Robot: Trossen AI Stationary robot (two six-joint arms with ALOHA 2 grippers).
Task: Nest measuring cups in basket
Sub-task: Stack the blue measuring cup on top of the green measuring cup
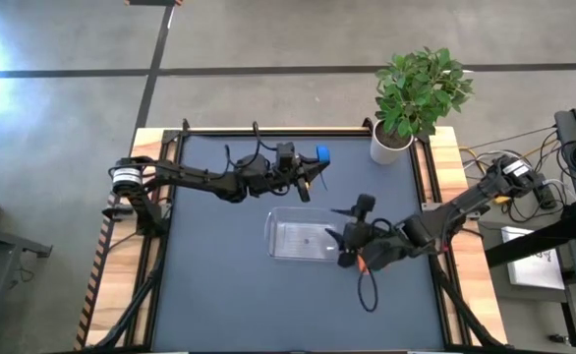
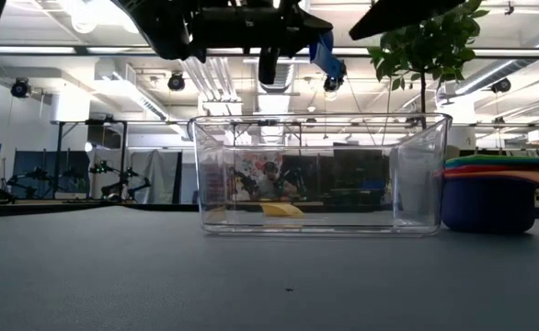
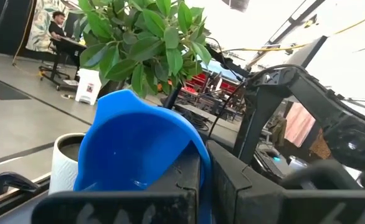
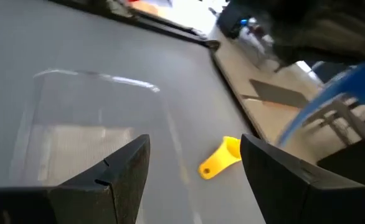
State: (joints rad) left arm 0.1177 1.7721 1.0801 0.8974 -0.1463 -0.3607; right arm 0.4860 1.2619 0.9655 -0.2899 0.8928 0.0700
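We're early on: left gripper (image 1: 313, 169) is clenching blue cup (image 1: 321, 154) mid-frame, above the basket (image 1: 303, 239), which is looking empty. Right gripper (image 1: 348, 236) is hanging open at the basket's right. Remaining cups are stacked at low view's right (image 2: 490, 188).

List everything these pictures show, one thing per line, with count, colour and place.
basket: one, clear, middle of the mat, nothing in it
blue cup: one, blue, in the air behind the basket, held by the left arm
yellow cup: one, yellow, lying on the mat beside the basket
stack of cups: count unclear, green, red and orange rims over a dark bottom cup, beside the basket
plant: one, green, in a white pot, far right corner
mat: one, dark, covers the table
person: one, seated far off in the room
left gripper: fingers shut on the blue cup
right gripper: fingers open, by the basket's right end
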